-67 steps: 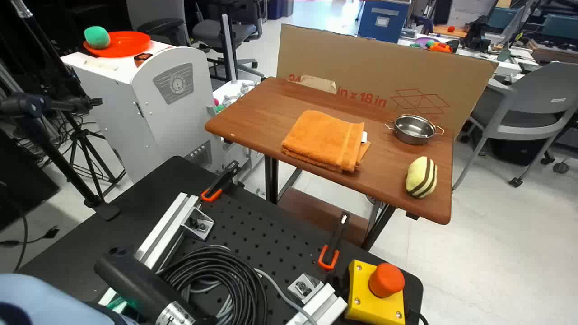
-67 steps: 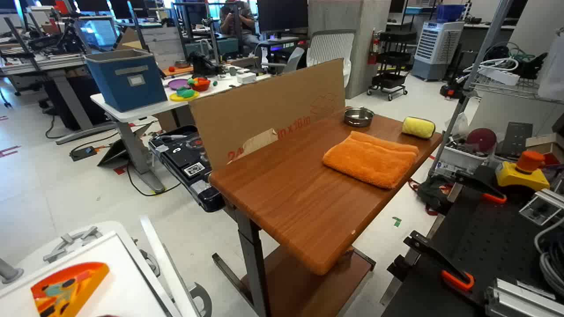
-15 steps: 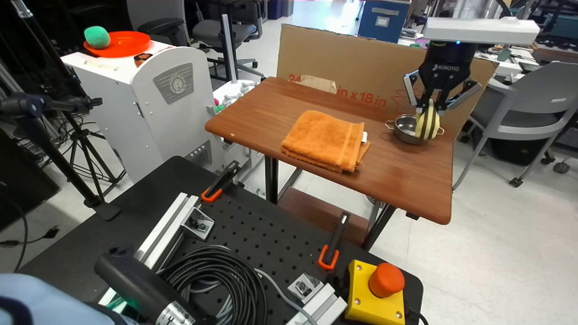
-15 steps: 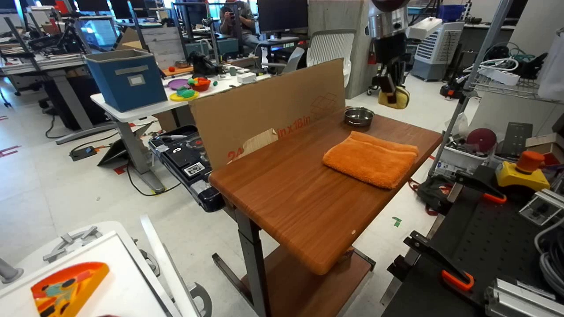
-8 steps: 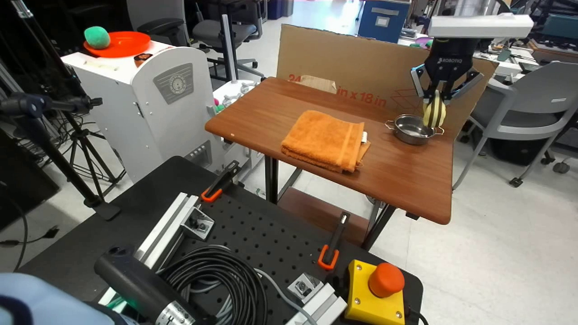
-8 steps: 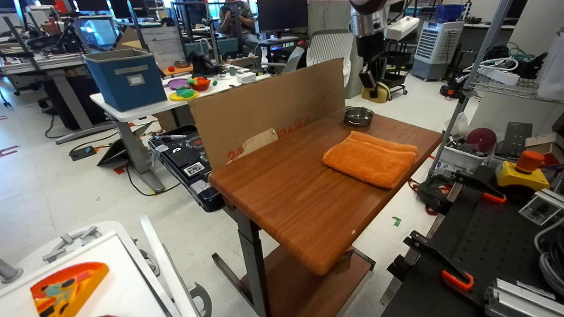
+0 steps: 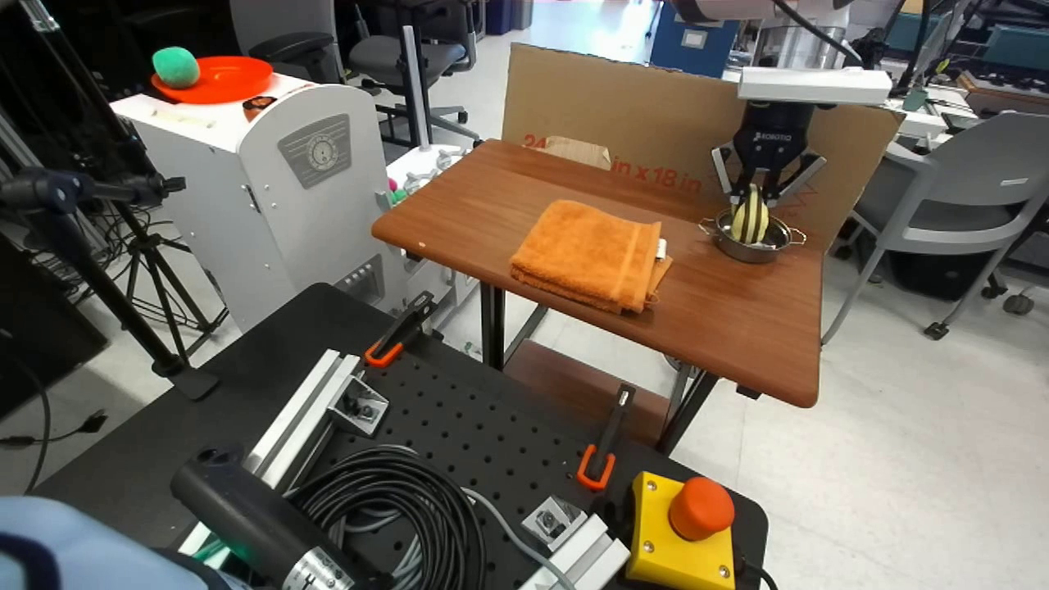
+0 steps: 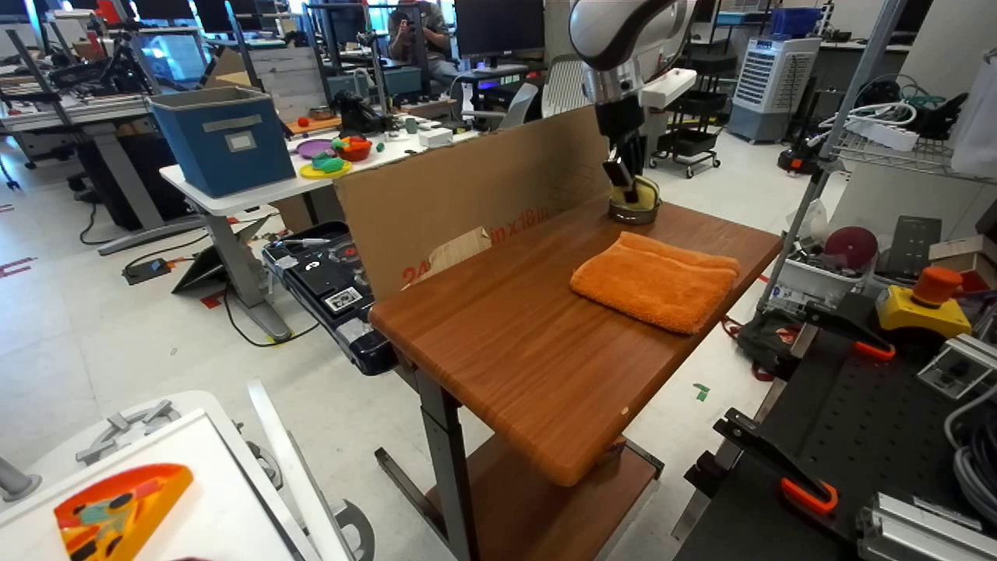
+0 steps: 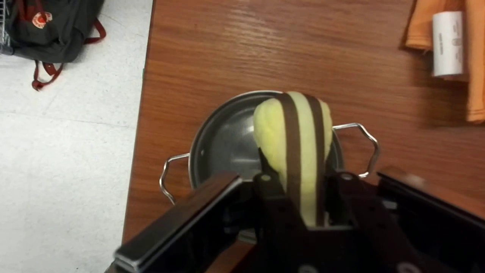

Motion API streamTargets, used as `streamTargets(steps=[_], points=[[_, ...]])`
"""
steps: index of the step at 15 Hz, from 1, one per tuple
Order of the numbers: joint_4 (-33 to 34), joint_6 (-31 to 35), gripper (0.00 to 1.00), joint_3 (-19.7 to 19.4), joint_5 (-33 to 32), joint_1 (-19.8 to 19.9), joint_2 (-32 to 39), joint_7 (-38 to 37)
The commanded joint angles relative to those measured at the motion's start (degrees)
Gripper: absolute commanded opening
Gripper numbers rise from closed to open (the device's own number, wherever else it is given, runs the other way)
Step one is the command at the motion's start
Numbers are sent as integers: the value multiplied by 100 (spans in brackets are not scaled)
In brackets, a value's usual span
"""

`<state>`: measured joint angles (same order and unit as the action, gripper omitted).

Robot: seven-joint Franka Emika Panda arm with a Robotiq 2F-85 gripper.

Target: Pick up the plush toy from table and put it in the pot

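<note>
The plush toy (image 9: 293, 125), yellow-green with dark stripes, is pinched between the fingers of my gripper (image 9: 295, 161). Both exterior views show it upright at the silver pot (image 7: 750, 252), its lower end within the rim. Whether it touches the pot's floor I cannot tell. From the wrist, the toy covers the right part of the pot's dark interior, and the left part shows bare. My gripper (image 7: 752, 199) points down from above, fingers pressed to the toy's sides. The pot stands on the brown table (image 8: 506, 327), close to the cardboard.
A folded orange towel (image 7: 590, 256) lies on the table beside the pot's area. Behind the pot rises an upright cardboard sheet (image 8: 483, 195). Wire handles (image 9: 369, 140) stick out from the pot's sides. A black perforated board (image 7: 459, 410) with cables stands in front of the table.
Over the last second the toy, held in my gripper, has come across and down from above to the pot. Earlier still it lay on the table near the corner, with the arm out of view.
</note>
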<state>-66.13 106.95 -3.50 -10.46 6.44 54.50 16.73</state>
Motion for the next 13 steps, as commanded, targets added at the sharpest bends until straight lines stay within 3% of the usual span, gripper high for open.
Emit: streamTargets(steps=[1,4,7,8,9,10,11,13], points=[[610,-478,55,37,18,18,382,116],[498,-572,77,41,-20,44,257,258],[-154,-458,98,59,-9,140,-339,431],[-256,-590,100,33,-4,153,-469,403],[239,-435,100,19,-38,85,28,249],[185,-456,95,17,-36,110,-60,252],[191,-455,100,16,-35,117,-66,252],[190,-453,100,18,-36,102,-18,248]])
